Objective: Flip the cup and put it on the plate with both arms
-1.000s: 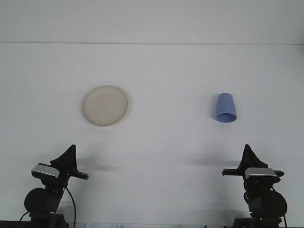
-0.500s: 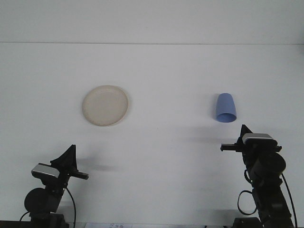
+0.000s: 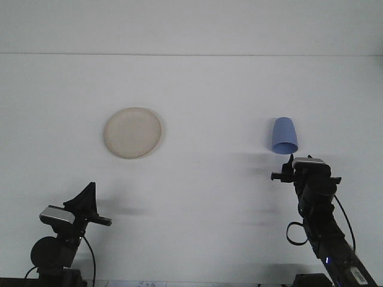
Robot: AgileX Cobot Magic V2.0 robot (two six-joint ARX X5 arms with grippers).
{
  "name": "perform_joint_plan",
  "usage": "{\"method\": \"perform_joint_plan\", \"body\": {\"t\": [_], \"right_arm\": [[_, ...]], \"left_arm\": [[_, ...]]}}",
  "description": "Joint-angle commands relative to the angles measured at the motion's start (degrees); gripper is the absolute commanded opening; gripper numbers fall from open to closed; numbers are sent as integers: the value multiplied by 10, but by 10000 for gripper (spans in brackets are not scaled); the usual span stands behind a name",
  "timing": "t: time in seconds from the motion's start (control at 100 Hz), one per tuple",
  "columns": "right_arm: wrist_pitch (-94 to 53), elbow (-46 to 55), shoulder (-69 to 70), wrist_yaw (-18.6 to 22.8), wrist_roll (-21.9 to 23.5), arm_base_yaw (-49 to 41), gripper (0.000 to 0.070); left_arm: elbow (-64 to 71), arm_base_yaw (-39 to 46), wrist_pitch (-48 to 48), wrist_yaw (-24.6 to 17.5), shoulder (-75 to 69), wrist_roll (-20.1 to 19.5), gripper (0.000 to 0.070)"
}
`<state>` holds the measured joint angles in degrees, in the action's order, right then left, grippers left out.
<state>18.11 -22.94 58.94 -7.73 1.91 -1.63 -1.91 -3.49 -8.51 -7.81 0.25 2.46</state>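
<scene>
A plain white counter is showing no pattern, with a paler white wall running behind it. A cream plate is sitting unpatterned, and a periwinkle-blue cup is looking solid in colour. Both arms are appearing black with silver-grey blocks, ending in the black left pincer and black right pincer.

Cup: lies alone on the white surface, open room on its left, right and far sides.
Near side of cup: right gripper just beside it.
Plate: well apart from cup, bare surface between.
Left gripper: low, plate ahead of it.
</scene>
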Motion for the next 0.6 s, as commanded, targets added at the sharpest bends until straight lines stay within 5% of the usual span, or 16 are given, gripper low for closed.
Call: {"method": "perform_joint_plan", "body": {"t": [0.0, 0.21, 0.36, 0.59], "right_arm": [[28, 3, 27, -2, -11, 5, 342], [151, 3, 130, 9, -32, 35, 342], [241, 2, 208, 75, -33, 64, 342], [322, -34, 315, 123, -31, 98, 342]], "left_arm": [[11, 1, -6, -2, -1, 2, 12], [11, 1, -6, -2, -1, 2, 12], [11, 1, -6, -2, -1, 2, 12], [11, 1, -6, -2, -1, 2, 12]]}}
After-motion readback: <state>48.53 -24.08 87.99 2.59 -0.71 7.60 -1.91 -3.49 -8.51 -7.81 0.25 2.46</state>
